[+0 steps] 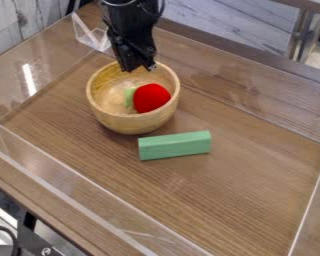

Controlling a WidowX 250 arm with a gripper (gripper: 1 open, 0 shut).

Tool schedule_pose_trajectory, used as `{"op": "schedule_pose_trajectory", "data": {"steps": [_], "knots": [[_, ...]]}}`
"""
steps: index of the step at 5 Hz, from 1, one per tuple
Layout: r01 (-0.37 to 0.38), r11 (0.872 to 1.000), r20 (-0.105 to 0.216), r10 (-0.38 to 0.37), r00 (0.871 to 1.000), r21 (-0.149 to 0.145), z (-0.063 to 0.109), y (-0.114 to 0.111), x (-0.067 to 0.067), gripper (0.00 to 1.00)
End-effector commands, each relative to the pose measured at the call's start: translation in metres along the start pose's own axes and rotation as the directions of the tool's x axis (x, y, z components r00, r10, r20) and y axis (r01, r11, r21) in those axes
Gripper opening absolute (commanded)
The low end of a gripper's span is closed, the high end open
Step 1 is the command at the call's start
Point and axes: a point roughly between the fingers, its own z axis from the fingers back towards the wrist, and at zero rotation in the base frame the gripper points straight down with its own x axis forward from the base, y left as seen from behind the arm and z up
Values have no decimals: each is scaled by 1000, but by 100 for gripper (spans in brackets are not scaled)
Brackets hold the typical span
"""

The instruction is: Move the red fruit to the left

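The red fruit [152, 97] lies inside the wooden bowl [128, 123], right of the bowl's middle, with its light green leafy part towards the left. My gripper [135, 66] hangs pointing down over the bowl's far rim, above and behind the fruit and apart from it. Its dark fingers stand slightly apart with nothing between them.
A green rectangular block [175, 146] lies on the wooden table in front of the bowl, to the right. Clear plastic walls [29, 165] fence the table, and a clear bracket [91, 36] stands at the back left.
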Motion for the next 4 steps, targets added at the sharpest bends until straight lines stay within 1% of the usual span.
{"op": "schedule_pose_trajectory", "data": {"steps": [1,3,4], "knots": [[-42,999,33,41,999,32,9,-1,15,100],[-22,1000,9,22,1000,8,-8,-16,33,100],[-32,999,-12,32,999,-3,-27,-14,29,100]]}}
